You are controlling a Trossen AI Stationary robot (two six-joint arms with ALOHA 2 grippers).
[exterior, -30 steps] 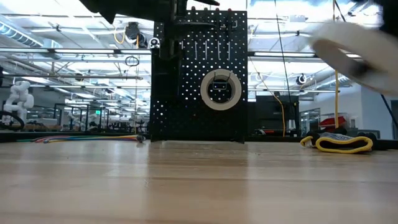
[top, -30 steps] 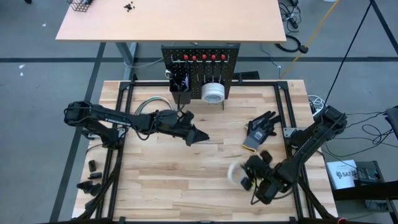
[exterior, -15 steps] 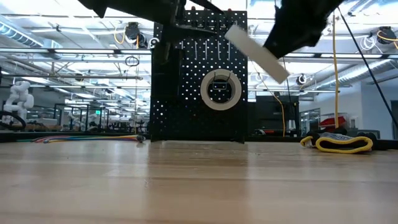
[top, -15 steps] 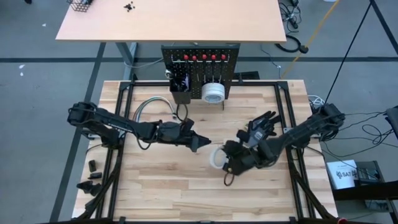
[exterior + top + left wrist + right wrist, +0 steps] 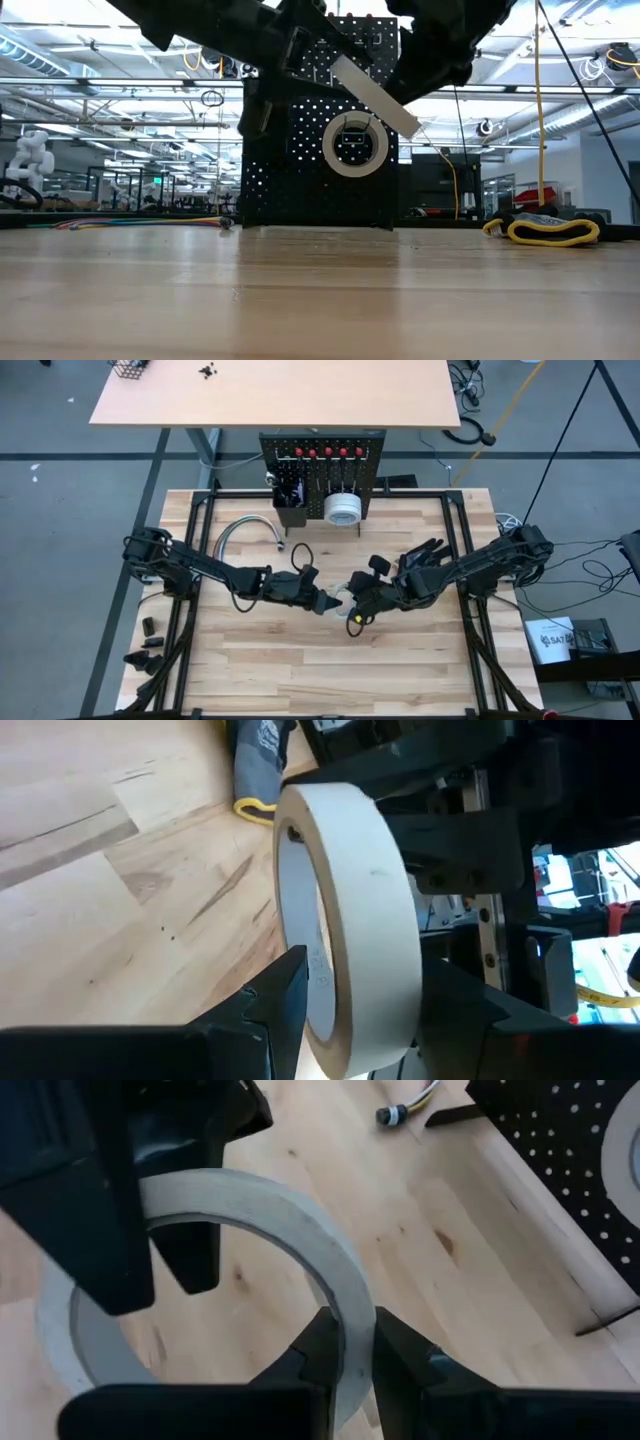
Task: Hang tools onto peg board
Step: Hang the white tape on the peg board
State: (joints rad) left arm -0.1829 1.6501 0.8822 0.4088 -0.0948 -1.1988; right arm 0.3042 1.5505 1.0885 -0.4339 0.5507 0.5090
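Both claws moved together mid-worktop (image 5: 300, 660); right claw (image 5: 352, 600) grips tape roll (image 5: 345, 594), left claw (image 5: 328, 601) spread around its rim.

Both arms reach to mid-table, left hand (image 5: 326, 601) and right hand (image 5: 352, 589) fingertip to fingertip.

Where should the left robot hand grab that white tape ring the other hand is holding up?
Best on the tape roll's free rim, opposite the right gripper, which pinches its wall. The left gripper faces the open ring edge-on, so one finger can go inside the hole and one outside.
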